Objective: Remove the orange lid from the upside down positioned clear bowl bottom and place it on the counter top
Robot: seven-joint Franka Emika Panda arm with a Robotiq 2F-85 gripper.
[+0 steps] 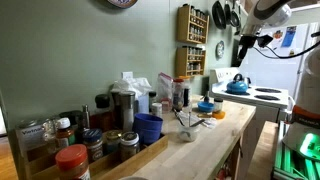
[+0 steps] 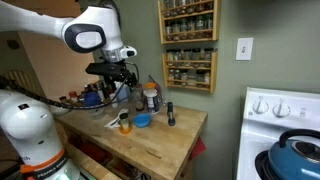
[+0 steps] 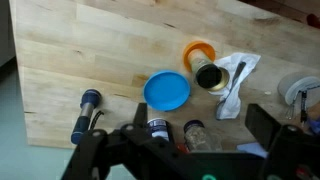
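Note:
In the wrist view the orange lid (image 3: 194, 48) sits on the light-wood counter top (image 3: 90, 55), partly covered by a small dark-topped round container (image 3: 210, 74). I cannot make out a clear bowl under it. A blue bowl (image 3: 167, 91) lies just beside it. My gripper (image 3: 200, 120) hangs open and empty high above these things, with two small jars showing between its fingers. In both exterior views the gripper (image 2: 117, 80) (image 1: 243, 45) is well above the counter. The orange lid (image 2: 125, 124) and blue bowl (image 2: 142, 121) also show near the counter's middle.
A crumpled white napkin with a spoon (image 3: 235, 80) lies by the container. A black cylinder (image 3: 86, 112) stands near the counter edge. Jars and bottles (image 1: 120, 115) crowd the back by the wall. A white stove with a blue kettle (image 1: 237, 85) adjoins the counter.

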